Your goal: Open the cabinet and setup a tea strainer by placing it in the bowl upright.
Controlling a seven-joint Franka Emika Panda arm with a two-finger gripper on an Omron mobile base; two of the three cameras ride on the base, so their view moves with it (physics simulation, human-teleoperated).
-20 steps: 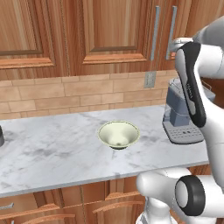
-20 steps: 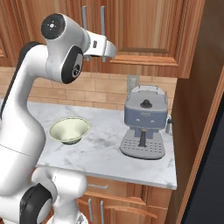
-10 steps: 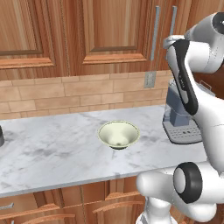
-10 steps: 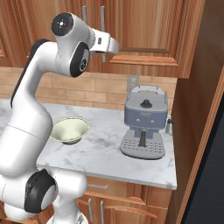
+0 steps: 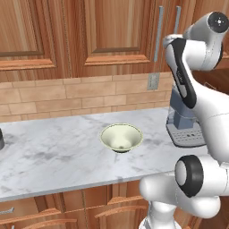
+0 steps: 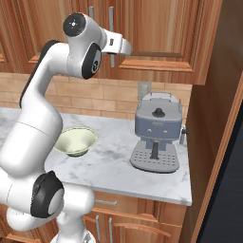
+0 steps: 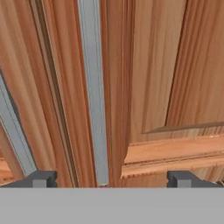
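While closed, cabinet (image 7: 175, 87) faces spread tool (image 7: 111, 178).

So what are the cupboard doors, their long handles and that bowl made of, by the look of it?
Cabinet: reddish-brown wood, grain lines visible, satin finish. Handles: flat pale grey, probably brushed metal. Bowl: pale cream-green with a soft gloss, likely glazed ceramic, though plastic can't be ruled out.

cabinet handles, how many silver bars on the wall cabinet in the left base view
2: one handle on the door above the bowl, the other handle just right of it, partly behind the arm. More may be hidden.
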